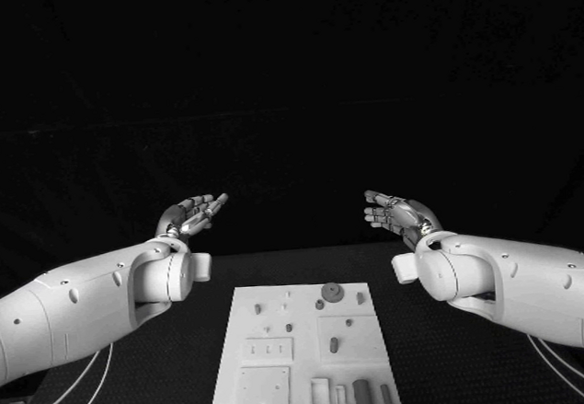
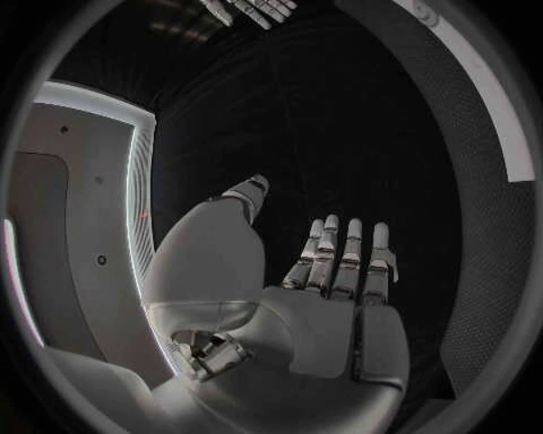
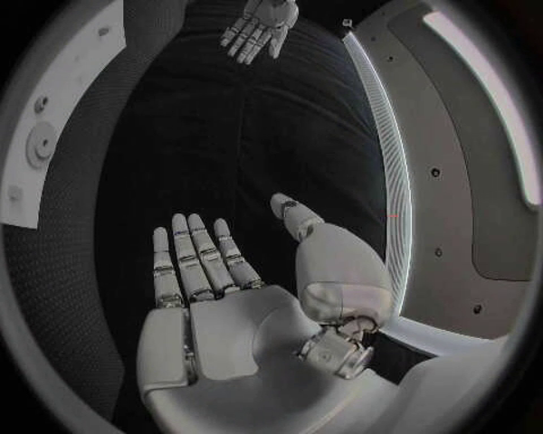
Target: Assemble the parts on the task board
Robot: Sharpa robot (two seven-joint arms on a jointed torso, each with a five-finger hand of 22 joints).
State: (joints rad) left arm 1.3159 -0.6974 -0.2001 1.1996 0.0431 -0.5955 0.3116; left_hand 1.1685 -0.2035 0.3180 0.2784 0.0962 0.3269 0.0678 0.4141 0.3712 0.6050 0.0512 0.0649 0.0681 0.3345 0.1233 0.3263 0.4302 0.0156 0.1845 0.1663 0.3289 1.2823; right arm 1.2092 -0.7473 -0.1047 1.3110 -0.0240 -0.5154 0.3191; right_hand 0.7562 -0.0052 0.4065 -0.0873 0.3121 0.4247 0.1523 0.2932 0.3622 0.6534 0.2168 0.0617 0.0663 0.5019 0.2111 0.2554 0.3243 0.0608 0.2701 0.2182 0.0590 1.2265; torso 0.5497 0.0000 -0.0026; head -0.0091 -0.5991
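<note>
We hold the left hand (image 1: 193, 214) and the right hand (image 1: 400, 214) raised above the table (image 1: 420, 342), both empty with fingers spread. The board (image 1: 302, 367) lies at the middle of the table's near edge, its small parts (image 1: 333, 293) resting on its face. We judge the parts light, rigid and smooth; pinch each across its sides.

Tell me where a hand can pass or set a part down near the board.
Bare black table flanks the white rectangular task board on both sides, under each raised silver hand, left and right. The board itself is crowded with small parts and recesses.
</note>
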